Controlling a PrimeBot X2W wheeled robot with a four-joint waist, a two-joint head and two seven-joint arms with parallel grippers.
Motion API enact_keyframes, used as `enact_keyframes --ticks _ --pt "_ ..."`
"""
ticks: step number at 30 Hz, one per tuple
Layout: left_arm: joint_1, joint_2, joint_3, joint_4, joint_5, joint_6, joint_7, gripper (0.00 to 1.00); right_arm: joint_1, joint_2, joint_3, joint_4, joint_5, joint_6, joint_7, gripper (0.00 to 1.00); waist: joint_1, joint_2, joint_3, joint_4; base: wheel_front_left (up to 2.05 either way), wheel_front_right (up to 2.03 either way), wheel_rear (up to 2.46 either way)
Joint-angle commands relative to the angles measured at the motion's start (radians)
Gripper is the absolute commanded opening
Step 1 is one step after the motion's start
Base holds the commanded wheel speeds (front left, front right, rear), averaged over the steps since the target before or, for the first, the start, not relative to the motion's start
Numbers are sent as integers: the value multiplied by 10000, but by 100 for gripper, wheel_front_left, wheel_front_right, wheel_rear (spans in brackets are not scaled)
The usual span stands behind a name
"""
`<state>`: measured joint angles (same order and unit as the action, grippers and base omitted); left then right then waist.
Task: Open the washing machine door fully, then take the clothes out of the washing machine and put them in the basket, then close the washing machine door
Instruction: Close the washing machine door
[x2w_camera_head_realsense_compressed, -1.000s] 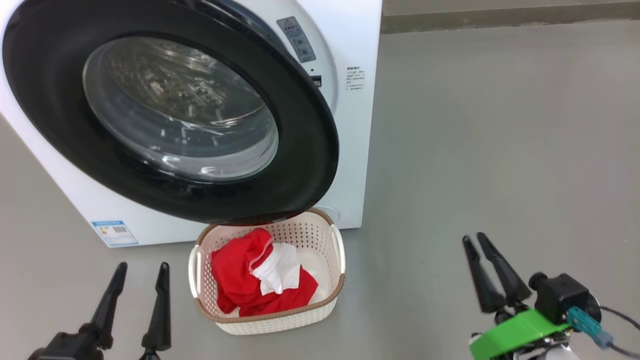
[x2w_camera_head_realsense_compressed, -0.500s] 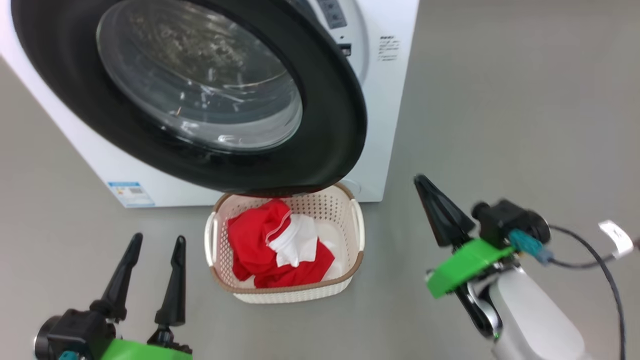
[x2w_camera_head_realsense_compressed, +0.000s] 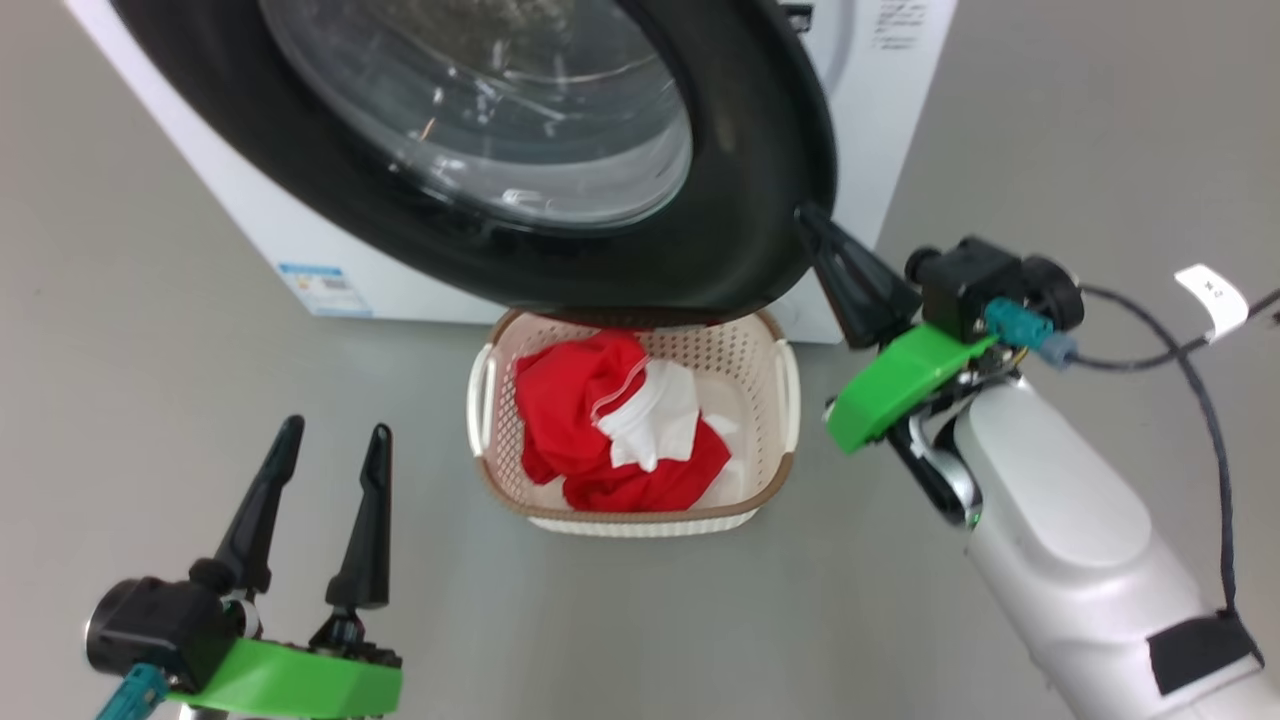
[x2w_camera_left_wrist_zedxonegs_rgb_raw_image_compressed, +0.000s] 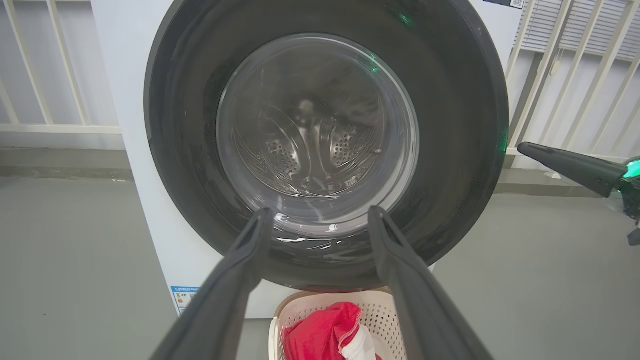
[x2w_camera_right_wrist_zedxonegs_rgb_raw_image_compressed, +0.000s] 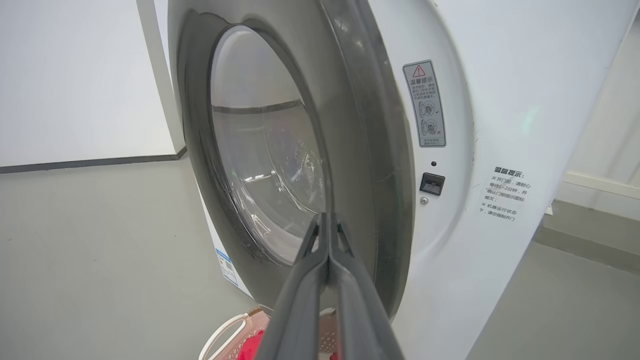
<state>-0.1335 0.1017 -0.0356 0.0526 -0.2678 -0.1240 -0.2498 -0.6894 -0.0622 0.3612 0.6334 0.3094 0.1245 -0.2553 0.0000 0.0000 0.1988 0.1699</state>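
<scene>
Beside door (x2w_camera_head_realsense_compressed: 760, 150) — closed right hand (x2w_camera_head_realsense_compressed: 808, 218)

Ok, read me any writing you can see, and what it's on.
"温馨提示": heads the warning sticker on the washing machine; its small print is unreadable.
"温馨提示": heads the printed notice beside it; lines below too small.
Blue label, cable tag: too blurred.

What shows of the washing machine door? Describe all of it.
The washing machine door is large and round: a wide glossy black rim around a bulging clear glass window. It stands ajar, swung out from the white machine, its lower edge above the basket. The right gripper, jaws shut, points at its right edge; contact is unclear.
</scene>
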Motion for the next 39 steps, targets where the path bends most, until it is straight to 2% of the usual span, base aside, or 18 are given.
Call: enact_keyframes --ticks 1,12,23,34,39 --pt "-399 141 271 -277 -113 -64 -120 100 -391 120 68 -83 7 62 -65 0 0 0 473 457 0 0 0" --pt "-702 95 121 -329 -209 -66 -120 100 -1696 120 -431 555 -328 62 -65 0 0 0 1070 960 0 0 0" --pt "-978 53 -70 -405 -277 -66 -120 100 -2832 -1 -863 1170 -469 62 -65 0 0 0 1504 1157 0 0 0" --pt "-1274 32 -212 -372 -344 -67 -120 100 -4524 -159 -925 2303 -746 62 -65 0 0 0 2063 1326 0 0 0" --pt "-1433 56 -299 -320 -367 -67 -120 100 -5222 -189 -1301 2806 -965 62 -65 0 0 0 2270 1316 0 0 0"
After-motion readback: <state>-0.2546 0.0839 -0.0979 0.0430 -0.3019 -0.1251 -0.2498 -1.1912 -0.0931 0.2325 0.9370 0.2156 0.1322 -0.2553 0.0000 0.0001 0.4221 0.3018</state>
